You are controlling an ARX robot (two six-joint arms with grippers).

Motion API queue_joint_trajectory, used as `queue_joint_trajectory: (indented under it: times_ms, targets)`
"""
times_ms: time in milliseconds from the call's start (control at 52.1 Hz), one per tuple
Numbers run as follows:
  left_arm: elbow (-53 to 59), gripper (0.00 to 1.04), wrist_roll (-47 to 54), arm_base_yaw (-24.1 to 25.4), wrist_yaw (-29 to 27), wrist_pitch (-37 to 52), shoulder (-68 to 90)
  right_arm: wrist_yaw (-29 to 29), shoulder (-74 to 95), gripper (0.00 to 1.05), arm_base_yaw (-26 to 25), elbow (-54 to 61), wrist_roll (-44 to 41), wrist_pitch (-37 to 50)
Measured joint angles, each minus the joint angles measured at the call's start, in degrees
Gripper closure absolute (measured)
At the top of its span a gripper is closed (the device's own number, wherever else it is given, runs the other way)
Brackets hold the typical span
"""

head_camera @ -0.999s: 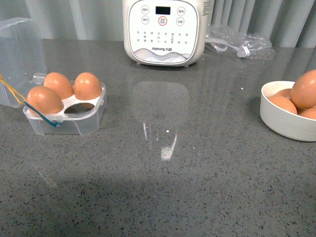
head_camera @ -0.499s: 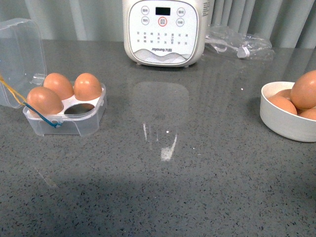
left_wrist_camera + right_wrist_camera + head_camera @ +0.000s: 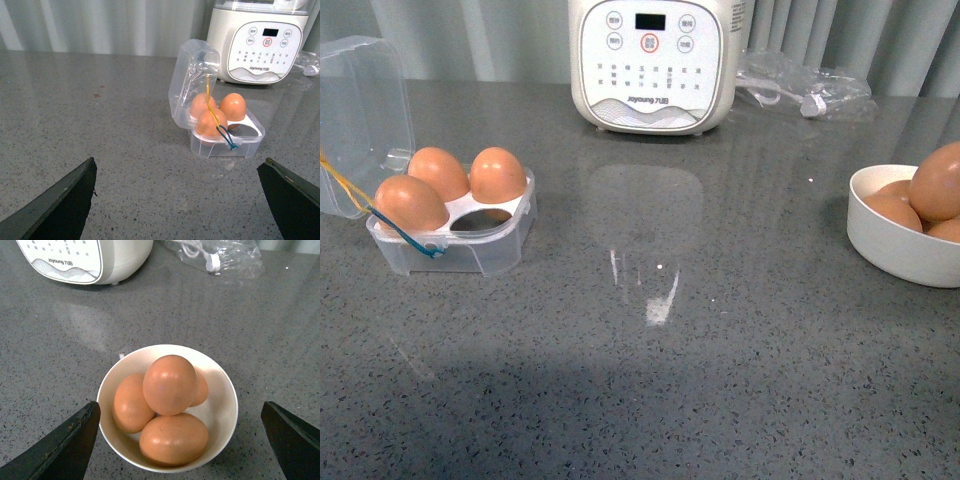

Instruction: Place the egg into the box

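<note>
Nothing on the grey speckled worktop [image 3: 720,380] has shifted since the earlier frames. The topmost orange-brown egg [image 3: 169,384] lies heaped with others in the round white bowl [image 3: 222,390], ahead of the right claw [image 3: 180,404], which is spread wide and empty. The left claw [image 3: 179,160], equally wide and empty, faces the small clear plastic four-cell box [image 3: 220,147], which has its lid raised and three cells filled.

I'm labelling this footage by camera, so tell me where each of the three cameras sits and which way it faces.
Front view: on the robot's body, facing forward over the table: box left, bowl right, cooker behind; no arm shows.
Left wrist view: on the left wrist, facing the open box; left gripper fingertips show, spread.
Right wrist view: on the right wrist, looking down at the bowl of eggs; right gripper fingertips spread.
Shared: front and left wrist show the box; front and right wrist, the bowl.
</note>
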State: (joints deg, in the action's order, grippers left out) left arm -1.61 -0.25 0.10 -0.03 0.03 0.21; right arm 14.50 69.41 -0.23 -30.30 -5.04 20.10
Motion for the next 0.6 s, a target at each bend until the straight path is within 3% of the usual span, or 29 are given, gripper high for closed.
queue_joint_trajectory:
  times_ms: [595]
  targets:
    - [0.00, 0.07, 0.00, 0.00, 0.00, 0.00, 0.00, -0.04, 12.68, 0.07, 0.68, -7.56, -0.35, 3.93]
